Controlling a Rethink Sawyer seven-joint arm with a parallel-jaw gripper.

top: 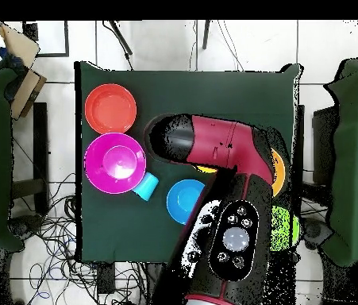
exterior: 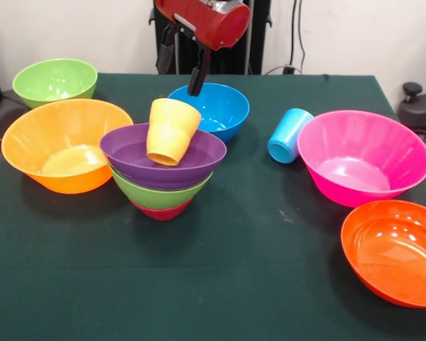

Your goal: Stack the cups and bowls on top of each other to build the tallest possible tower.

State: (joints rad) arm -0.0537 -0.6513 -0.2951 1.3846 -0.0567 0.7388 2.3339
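The tower stands left of centre: a small crimson bowl at the bottom, a green bowl in it, then a purple bowl. The yellow-orange cup rests tilted in the purple bowl. My gripper hangs open just above and behind the cup, holding nothing. The light blue cup lies on its side between the blue bowl and the large pink bowl. In the overhead view my arm hides the tower and the gripper.
A large orange bowl sits left of the tower, with a green bowl behind it. A red-orange bowl lies at the near right corner of the dark green table.
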